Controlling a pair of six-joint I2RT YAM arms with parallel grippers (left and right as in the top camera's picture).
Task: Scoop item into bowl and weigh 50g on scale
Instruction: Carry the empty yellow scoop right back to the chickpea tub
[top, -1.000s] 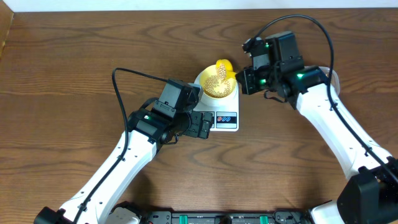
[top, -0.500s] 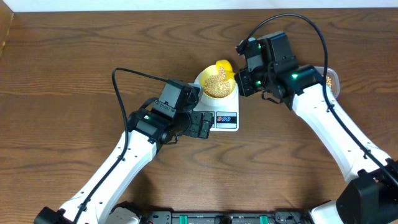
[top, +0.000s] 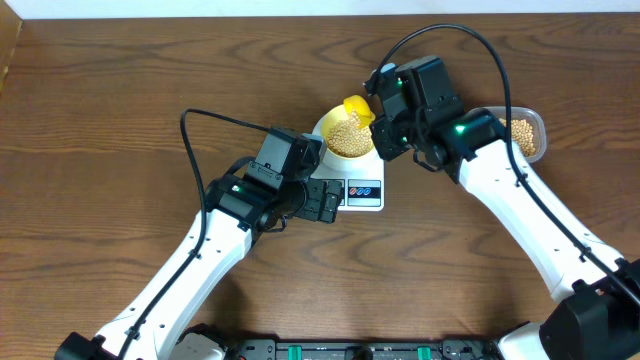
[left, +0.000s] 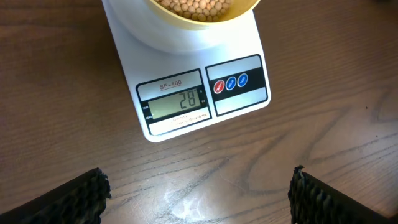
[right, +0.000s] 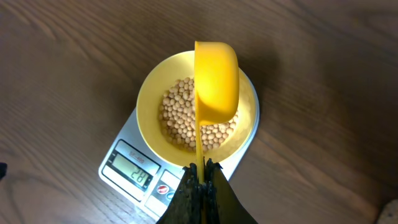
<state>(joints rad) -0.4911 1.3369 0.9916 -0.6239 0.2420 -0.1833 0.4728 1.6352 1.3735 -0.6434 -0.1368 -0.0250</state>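
Pinches scoop (right: 216, 81) in shut right jaws, tipped above bowl (right: 146, 99) of beans (right: 177, 121) on scale (left: 236, 43), hiding some. Holds left jaws wide, empty, before scale; clear tub (top: 541, 130) farther right.

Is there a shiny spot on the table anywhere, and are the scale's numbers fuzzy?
Left wrist view: a pale shiny patch on the table below the scale, whose display is sharp and readable. Right wrist view: the table darkens towards the corners, while the scoop looks crisp. Overhead view: even light, no strong glare.
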